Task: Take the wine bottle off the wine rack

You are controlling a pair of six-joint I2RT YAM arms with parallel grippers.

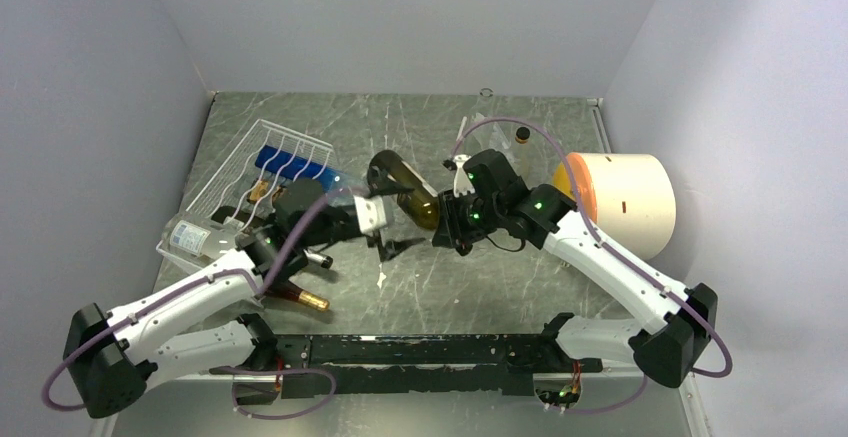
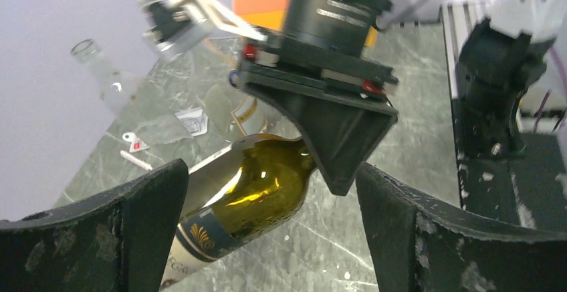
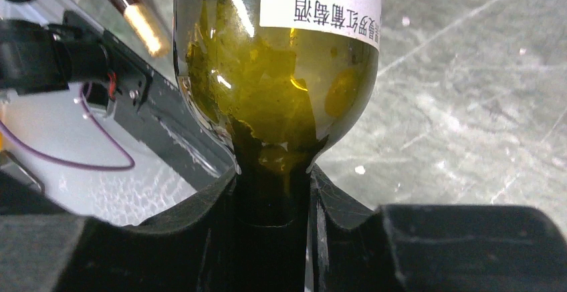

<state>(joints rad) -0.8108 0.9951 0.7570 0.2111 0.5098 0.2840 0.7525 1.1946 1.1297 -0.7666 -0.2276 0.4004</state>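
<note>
Two arms bent inward from bottom edge of top view toward frame centre. Left arm (image 1: 190, 297) stretches low from lower left; left fingers (image 2: 134, 232) spread wide, gripping nothing, wine bottle (image 1: 405, 192) body just beyond them. Right arm (image 1: 620, 257) reaches in from lower right; right fingers (image 3: 200, 238) clenched on bottle neck. Bottle tilted, mid-frame, over table (image 1: 480, 277). Wine rack (image 1: 262, 157) beyond, upper left, apart from bottle.

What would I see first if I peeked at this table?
A dark green wine bottle, gripped by its neck in the right end effector, is held over the middle of the table. The left end effector gapes wide open right beside it. At the back left sits a white wire wine rack.
</note>
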